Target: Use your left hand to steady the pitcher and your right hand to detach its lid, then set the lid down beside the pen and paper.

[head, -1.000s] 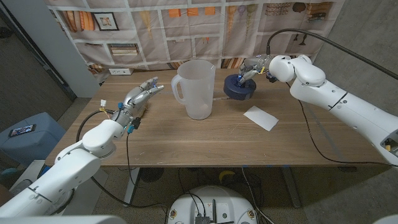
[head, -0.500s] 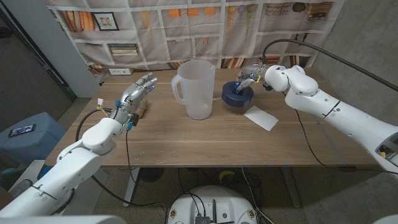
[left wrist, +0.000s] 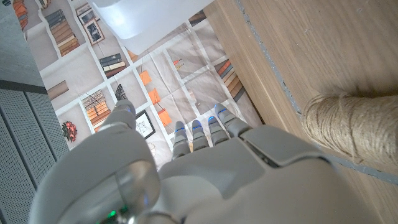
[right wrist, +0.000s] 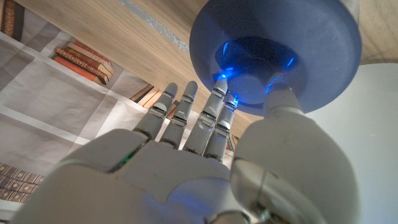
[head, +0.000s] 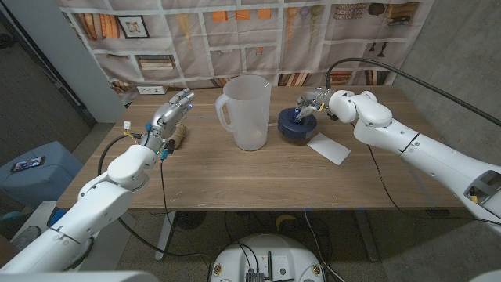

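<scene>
**Lid off the pitcher, at our right fingers by the paper**

We see the lid (head: 297,124), a dark blue disc, down at the worktop (head: 235,176) with our right hand (head: 311,102) on top of it. In the right wrist view the fingers (right wrist: 219,93) and thumb close on the raised hub at the middle of the lid (right wrist: 277,46), so we read them as grasping it. We cannot tell from the head view whether the lid's underside touches the wood or hangs just above it.

The pitcher (head: 246,111) stands upright, open at the top, just beside the lid on the side away from our right fingers' arm, its handle turned toward our left hand. The white paper (head: 329,148) lies flat just beside the lid, nearer the worktop's front edge than the fingers. We cannot make out a pen on or by the paper.

Our left hand (head: 170,116) is well apart from the pitcher, with bare wood between them. Its fingers (left wrist: 211,127) are stretched out close together and released, grasping nothing; in the left wrist view they point past the far edge of the worktop toward the printed bookshelf backdrop (head: 235,35). A spool of twine (left wrist: 357,127) sits on the wood just under that hand, near its palm side, and the pitcher's pale upper part shows beyond the fingertips.
</scene>
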